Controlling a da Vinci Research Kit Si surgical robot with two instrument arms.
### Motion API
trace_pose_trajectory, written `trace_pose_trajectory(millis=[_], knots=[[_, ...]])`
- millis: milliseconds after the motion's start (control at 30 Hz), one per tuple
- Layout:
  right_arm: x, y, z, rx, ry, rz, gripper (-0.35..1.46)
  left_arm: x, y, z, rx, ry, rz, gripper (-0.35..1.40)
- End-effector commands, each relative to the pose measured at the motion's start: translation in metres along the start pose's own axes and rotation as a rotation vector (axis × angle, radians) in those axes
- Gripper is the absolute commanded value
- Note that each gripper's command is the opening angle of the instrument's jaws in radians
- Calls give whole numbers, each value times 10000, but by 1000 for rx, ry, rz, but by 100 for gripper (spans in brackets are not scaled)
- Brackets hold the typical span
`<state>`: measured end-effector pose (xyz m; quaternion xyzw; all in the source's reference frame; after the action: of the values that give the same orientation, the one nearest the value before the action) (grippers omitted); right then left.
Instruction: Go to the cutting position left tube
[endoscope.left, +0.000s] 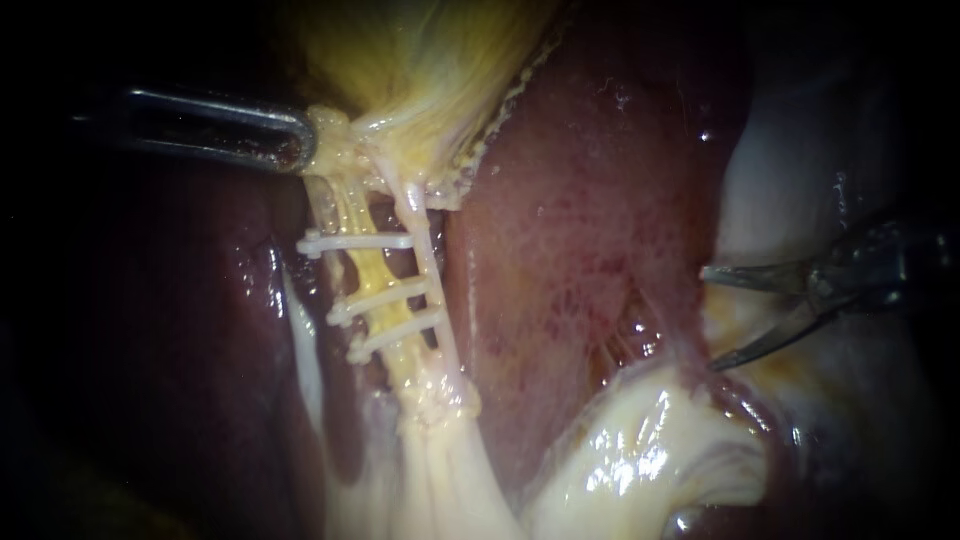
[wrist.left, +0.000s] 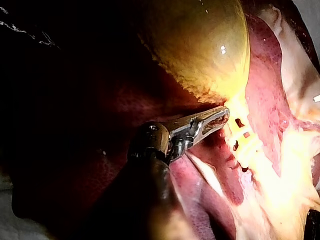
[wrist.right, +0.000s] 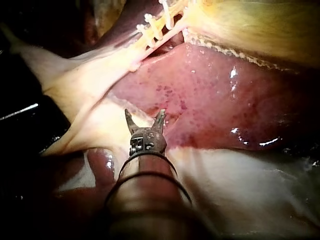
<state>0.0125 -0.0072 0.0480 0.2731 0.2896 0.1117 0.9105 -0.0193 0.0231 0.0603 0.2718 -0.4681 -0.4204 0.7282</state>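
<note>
Surgical bench, shot close. Bare liver (endoscope.left: 590, 230) and gallbladder (endoscope.left: 440, 60), white clips (endoscope.left: 360, 242) across a tube (endoscope.left: 370, 272).

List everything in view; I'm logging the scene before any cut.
gallbladder: one, yellow, top centre.
liver: one, dark red, around and beside the tubes.
tubes: two, one yellow and one thin and whitish, side by side below the gallbladder.
clips: three, white, across the tubes.
pale tissue: one mass, whitish-yellow, lower centre.
left instrument: one, metal, jaws shut on the gallbladder's neck.
right instrument: one, dark metal, jaws open, well apart from the tubes.
</note>
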Motion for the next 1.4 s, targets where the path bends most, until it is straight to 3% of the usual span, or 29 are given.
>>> trace_pose_trajectory(millis=[33, 267, 400, 667, 1067, 1400], knots=[[3, 0, 2, 8, 11, 1, 137, 0, 0, 0, 0, 0, 0, -35], [25, 2, 18, 51, 80, 18, 137, 0, 0, 1, -1, 0, 0, -35], [38, 4, 29, 79, 148, 23, 139, 0, -1, 1, -1, 0, 0, -35], [59, 13, 49, 147, 219, 54, 139, 0, -1, 2, -2, -1, 0, -35], [84, 25, 78, 190, 253, 72, 137, 0, -2, 5, -4, -2, 0, -35], [87, 29, 108, 233, 253, 89, 137, 0, -3, 7, -3, -1, 0, -35]])
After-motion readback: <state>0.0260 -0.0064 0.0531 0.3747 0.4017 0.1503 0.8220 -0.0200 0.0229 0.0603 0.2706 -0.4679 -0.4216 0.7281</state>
